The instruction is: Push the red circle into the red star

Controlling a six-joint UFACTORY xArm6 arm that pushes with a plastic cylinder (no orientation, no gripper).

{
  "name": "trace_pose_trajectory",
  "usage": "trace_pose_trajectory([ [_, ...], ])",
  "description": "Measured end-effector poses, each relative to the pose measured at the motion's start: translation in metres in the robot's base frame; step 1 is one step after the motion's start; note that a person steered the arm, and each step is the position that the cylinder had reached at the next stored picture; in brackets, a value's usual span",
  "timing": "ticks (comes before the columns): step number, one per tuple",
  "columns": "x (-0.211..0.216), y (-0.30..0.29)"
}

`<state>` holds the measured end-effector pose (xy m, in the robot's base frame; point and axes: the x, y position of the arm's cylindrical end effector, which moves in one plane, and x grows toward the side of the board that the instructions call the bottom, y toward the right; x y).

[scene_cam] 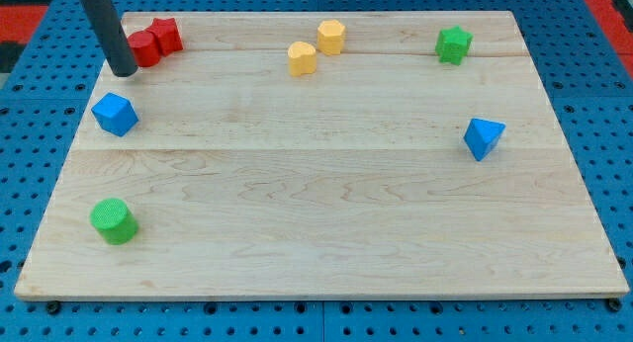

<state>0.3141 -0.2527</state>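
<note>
My tip (pixel 124 71) sits at the far left of the bench (pixel 316 223), touching the left side of the red circle (pixel 144 48). The red circle is pressed right up against the red star (pixel 165 35), which is just to its right and a bit farther back. I have no jaws, only a rod, so nothing is gripped. A blue cube (pixel 115 114) sits just nearer than my tip. A green cylinder (pixel 114 220) is near left. Two yellow blocks (pixel 316 46) sit far middle, a green star (pixel 453 43) far right, and a blue pointed block (pixel 484 137) on the right.
</note>
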Motion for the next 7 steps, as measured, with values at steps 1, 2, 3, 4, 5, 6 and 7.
trace_pose_trajectory([
  [1,-0.001,0.000],
  [2,-0.002,0.000],
  [3,-0.003,0.000],
  [4,-0.003,0.000],
  [5,-0.008,0.000],
  [6,-0.012,0.000],
  [7,-0.013,0.000],
])
